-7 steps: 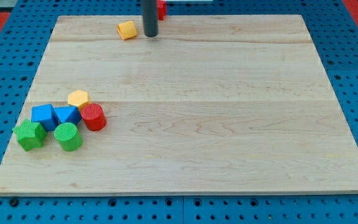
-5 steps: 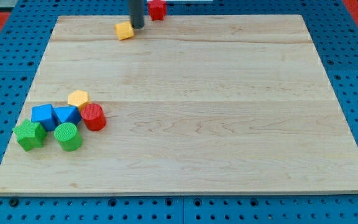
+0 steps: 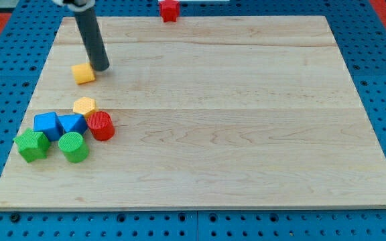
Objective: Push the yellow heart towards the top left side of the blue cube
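The yellow heart point(image 3: 83, 73) lies on the wooden board point(image 3: 246, 120) at the view's left, above the cluster of blocks. My tip point(image 3: 101, 67) is just to the right of it and slightly above, touching or nearly touching it. The blue cube point(image 3: 47, 125) sits in the cluster at the lower left, below and left of the heart, with a gap between them.
Around the blue cube are a blue triangular block point(image 3: 72, 124), a yellow hexagon point(image 3: 84, 106), a red cylinder point(image 3: 100, 126), a green cylinder point(image 3: 73, 147) and a green star-like block point(image 3: 32, 144). A red block point(image 3: 169, 9) sits at the board's top edge.
My tip has swept down and to the left from the board's top edge. The yellow heart has moved with it, down-left towards the cluster.
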Motion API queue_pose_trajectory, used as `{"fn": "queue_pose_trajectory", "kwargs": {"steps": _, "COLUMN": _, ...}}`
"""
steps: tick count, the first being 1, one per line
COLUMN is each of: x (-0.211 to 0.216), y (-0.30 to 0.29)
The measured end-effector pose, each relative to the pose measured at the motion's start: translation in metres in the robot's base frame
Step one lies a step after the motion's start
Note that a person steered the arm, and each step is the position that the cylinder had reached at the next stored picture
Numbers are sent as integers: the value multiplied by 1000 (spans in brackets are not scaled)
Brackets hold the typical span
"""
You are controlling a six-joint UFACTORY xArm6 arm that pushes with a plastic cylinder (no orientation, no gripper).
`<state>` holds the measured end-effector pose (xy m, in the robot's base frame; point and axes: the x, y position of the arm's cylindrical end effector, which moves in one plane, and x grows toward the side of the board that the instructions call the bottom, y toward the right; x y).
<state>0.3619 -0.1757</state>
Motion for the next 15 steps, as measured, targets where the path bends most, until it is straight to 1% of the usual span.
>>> {"fn": "queue_pose_trajectory", "kwargs": {"steps": 1, "x": -25, "y": 24}}
{"fn": "queue_pose_trajectory", "kwargs": {"steps": 2, "x": -26, "y": -17}}
{"fn": "queue_pose_trajectory", "kwargs": {"steps": 3, "x": -17, "y": -67}}
{"fn": "queue_pose_trajectory", "kwargs": {"steps": 4, "x": 27, "y": -62}}
{"fn": "queue_pose_trajectory", "kwargs": {"steps": 5, "x": 27, "y": -61}}
{"fn": "queue_pose_trajectory", "kwargs": {"steps": 6, "x": -5, "y": -84}}
{"fn": "queue_pose_trajectory", "kwargs": {"steps": 7, "x": -1, "y": -129}}
{"fn": "queue_pose_trajectory", "kwargs": {"steps": 8, "x": 17, "y": -110}}
{"fn": "queue_pose_trajectory", "kwargs": {"steps": 9, "x": 74, "y": -65}}
{"fn": "queue_pose_trajectory", "kwargs": {"steps": 10, "x": 76, "y": -47}}
{"fn": "queue_pose_trajectory", "kwargs": {"steps": 11, "x": 56, "y": -60}}
{"fn": "queue_pose_trajectory", "kwargs": {"steps": 12, "x": -32, "y": -60}}
{"fn": "queue_pose_trajectory", "kwargs": {"steps": 13, "x": -129, "y": -61}}
{"fn": "queue_pose_trajectory", "kwargs": {"steps": 14, "x": -168, "y": -61}}
{"fn": "queue_pose_trajectory", "kwargs": {"steps": 15, "x": -170, "y": -56}}
